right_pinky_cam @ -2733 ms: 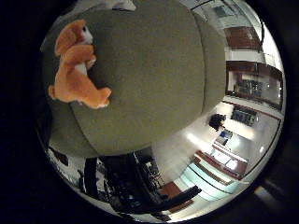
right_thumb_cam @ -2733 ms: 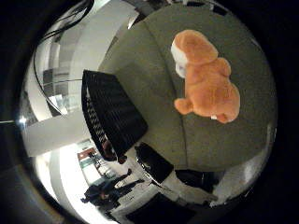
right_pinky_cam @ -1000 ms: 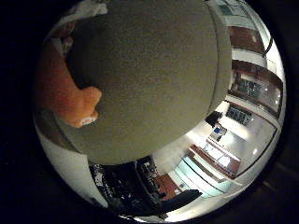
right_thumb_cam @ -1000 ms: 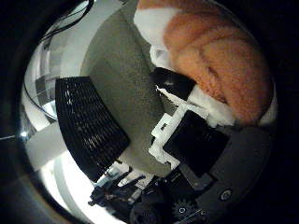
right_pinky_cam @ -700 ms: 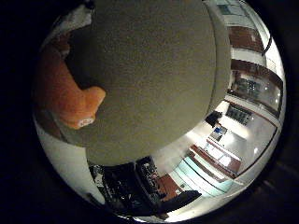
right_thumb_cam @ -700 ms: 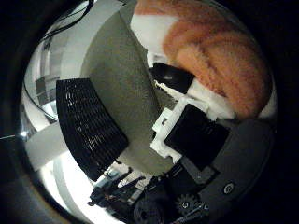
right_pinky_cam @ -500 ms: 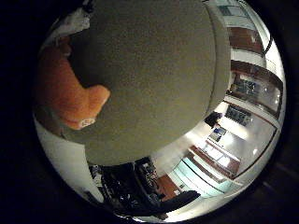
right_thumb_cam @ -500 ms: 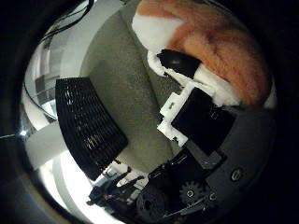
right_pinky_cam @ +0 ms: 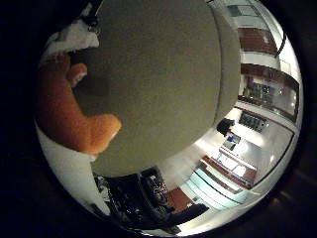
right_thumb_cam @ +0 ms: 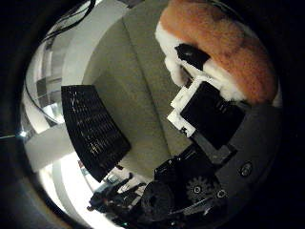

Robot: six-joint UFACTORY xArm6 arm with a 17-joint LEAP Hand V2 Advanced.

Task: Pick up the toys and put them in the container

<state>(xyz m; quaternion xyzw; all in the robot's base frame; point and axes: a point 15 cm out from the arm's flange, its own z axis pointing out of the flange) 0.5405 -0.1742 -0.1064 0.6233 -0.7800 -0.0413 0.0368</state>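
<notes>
Pressing against an orange and white plush toy animal (right_thumb_cam: 224, 52), the robot's right hand (right_thumb_cam: 209, 129) of white and black parts fills much of the thumb side palm view. One black-tipped finger (right_thumb_cam: 190, 53) curls in and digs into the white fur of the toy, so the fingers appear to be closing round it, though how fully they wrap it cannot be told. The plush sits right at the fingertips, very close to the palm, and lies on a grey-green fabric cushion surface (right_pinky_cam: 158, 79). From the little finger side, an orange furry limb (right_pinky_cam: 94, 131) of the same toy stretches across that cushion, with a second paw (right_pinky_cam: 77, 74) beside it, both touching the fabric. Away from the fingers, on the far side of the cushion from the toy, stands a black slatted plastic container (right_thumb_cam: 93, 136), well apart from the plush and seen at a tilt. Behind the fingers, toward the wrist, black geared parts (right_thumb_cam: 198, 188) of the hand show. Beyond the cushion edge, a pale floor (right_pinky_cam: 198, 153) and room furniture appear
</notes>
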